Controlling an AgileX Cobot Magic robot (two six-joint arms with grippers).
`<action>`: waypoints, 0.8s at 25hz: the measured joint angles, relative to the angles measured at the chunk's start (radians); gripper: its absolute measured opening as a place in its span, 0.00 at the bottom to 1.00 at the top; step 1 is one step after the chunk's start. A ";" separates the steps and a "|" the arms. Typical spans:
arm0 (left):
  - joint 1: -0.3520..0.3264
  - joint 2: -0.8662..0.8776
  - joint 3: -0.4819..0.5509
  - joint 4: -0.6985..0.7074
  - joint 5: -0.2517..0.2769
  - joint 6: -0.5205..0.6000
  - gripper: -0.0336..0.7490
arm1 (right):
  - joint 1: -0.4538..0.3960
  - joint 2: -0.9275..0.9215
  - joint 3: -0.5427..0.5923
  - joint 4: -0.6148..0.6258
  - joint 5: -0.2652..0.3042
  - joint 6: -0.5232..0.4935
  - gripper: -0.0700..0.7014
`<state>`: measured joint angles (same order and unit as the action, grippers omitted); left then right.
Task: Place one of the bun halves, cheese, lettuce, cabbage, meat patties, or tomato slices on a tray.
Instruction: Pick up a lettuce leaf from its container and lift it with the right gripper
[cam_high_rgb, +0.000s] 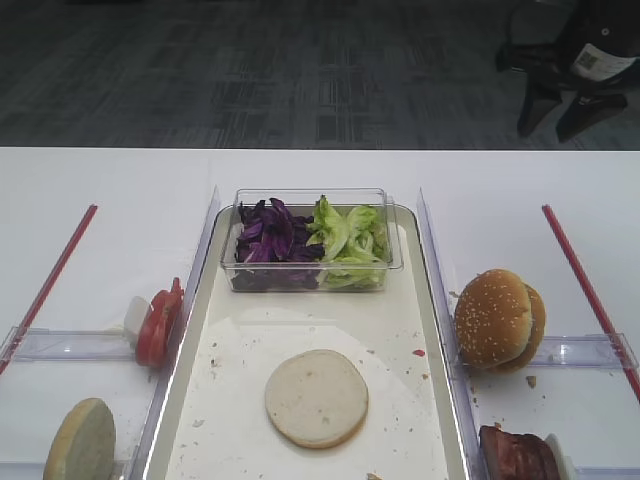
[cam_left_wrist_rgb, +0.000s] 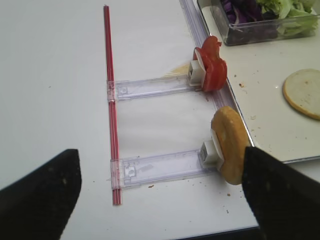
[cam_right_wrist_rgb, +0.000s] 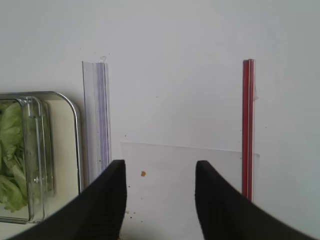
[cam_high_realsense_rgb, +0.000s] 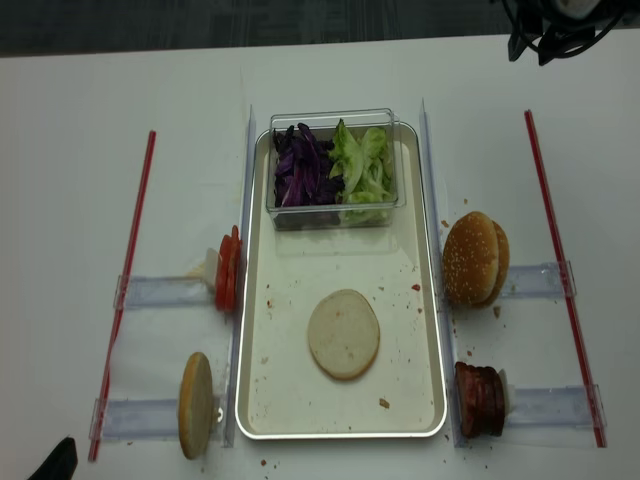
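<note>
One bun half (cam_high_rgb: 316, 397) on tray (cam_high_rgb: 420, 420)

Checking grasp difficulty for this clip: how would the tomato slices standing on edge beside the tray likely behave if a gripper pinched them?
The tomato slices look thin and wet, so probably floppy, slippery and easily crushed. They stand edge-on against a white stop, so a nudge would likely tip or fan the stack. They look light, and one slice may peel off alone.
</note>
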<state>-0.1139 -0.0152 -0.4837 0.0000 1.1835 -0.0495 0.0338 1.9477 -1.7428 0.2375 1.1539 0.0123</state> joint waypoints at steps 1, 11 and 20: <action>0.000 0.000 0.000 0.000 0.000 0.000 0.83 | 0.015 0.000 0.000 -0.016 0.000 0.005 0.57; 0.000 0.000 0.000 0.000 0.000 0.000 0.83 | 0.219 0.022 -0.014 -0.107 -0.043 0.112 0.69; 0.000 0.000 0.000 0.000 0.000 0.000 0.83 | 0.372 0.129 -0.114 -0.097 -0.039 0.176 0.70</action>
<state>-0.1139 -0.0152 -0.4837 0.0000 1.1835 -0.0495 0.4062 2.0762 -1.8566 0.1408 1.1147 0.1880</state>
